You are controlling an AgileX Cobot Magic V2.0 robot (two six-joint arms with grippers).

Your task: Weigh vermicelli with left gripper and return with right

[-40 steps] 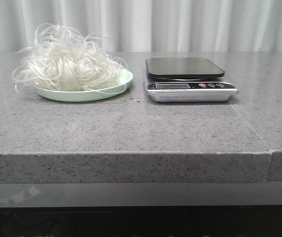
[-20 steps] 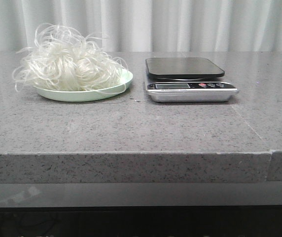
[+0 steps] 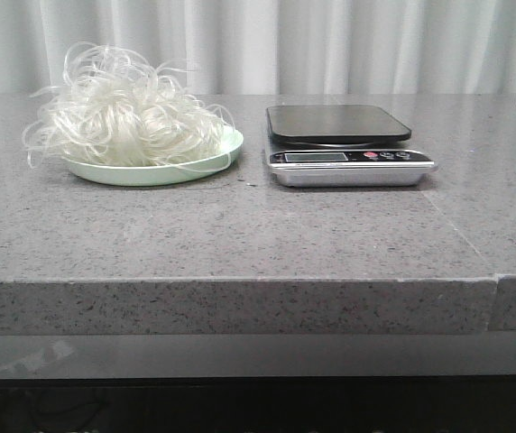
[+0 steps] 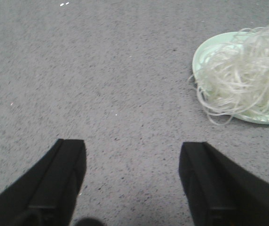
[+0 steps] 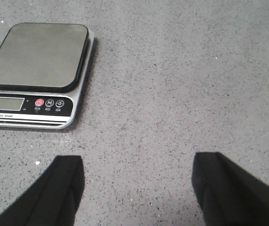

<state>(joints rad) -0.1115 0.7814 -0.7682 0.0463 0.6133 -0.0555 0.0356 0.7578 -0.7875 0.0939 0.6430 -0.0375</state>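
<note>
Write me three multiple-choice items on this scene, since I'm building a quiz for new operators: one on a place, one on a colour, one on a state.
1. Where is the vermicelli?
A. On the scale's platform
B. Piled on the plate
C. Between the left gripper's fingers

2. What colour is the platform of the scale?
A. Black
B. Pale green
C. Red

3. How does the left gripper stand?
A. Shut on noodles
B. Shut and empty
C. Open, with only bare grey table between its fingers

Answers:
1. B: the front view shows the white strands heaped on the pale green plate, to the left of the scale.
2. A: the flat platform is black above a silver base in both the front and right wrist views.
3. C: the left wrist view shows the two black fingers wide apart, with the vermicelli off to one side.
</note>
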